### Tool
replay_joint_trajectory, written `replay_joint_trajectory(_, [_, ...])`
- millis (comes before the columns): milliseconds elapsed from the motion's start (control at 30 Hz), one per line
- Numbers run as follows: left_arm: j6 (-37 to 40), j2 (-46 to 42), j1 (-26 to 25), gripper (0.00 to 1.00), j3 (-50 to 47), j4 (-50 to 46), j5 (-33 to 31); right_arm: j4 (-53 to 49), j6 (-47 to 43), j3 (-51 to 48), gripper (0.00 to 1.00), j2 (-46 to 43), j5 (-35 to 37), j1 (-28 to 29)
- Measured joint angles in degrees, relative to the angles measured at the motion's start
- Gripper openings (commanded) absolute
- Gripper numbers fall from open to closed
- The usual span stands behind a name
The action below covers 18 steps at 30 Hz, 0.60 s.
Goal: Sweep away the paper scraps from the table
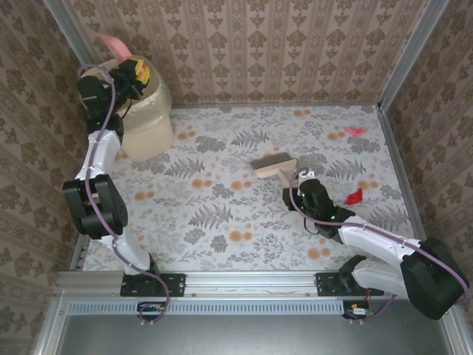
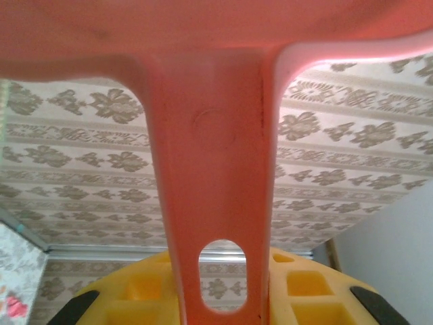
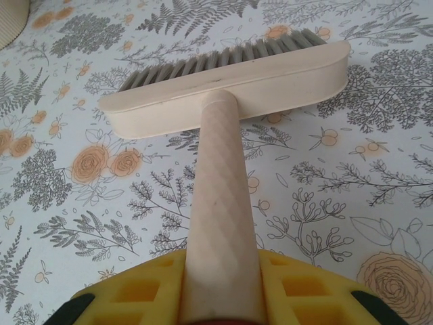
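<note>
right gripper (image 1: 298,180) clamped on brush (image 1: 273,164) handle, mid frame in top view. brush head long axis runs left-right, handle points lower right. two scraps seen on table (image 1: 222,244): red scrap (image 1: 355,196) right of gripper, on handle side; pink scrap (image 1: 355,131) upper right near back edge. both well apart from bristles. right arm far nearer. left gripper (image 1: 131,74) closed on dustpan (image 1: 112,43) handle, raised over bin (image 1: 148,126), upper left. judgement: brush must swing right; own forearm lies beside red scrap.
</note>
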Motion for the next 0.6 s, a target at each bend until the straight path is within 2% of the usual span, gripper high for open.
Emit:
replay_joint_trajectory(133, [8.0, -0.59, -4.0, 0.0, 4.07, -9.81, 1.01, -1.14, 0.24, 0.0, 0.0, -2.21, 2.45, 0.04])
replay_joint_trajectory(367, [24.35, -0.57, -13.81, 0.0, 15.02, -26.6, 3.04, -1.27, 0.46, -0.02, 0.0, -5.53, 5.95, 0.04])
replay_joint_trajectory(600, [42.29, 6.08, -22.97, 0.0, 29.53, -44.48, 4.07, -1.27, 0.94, -0.74, 0.0, -9.31, 9.42, 0.04])
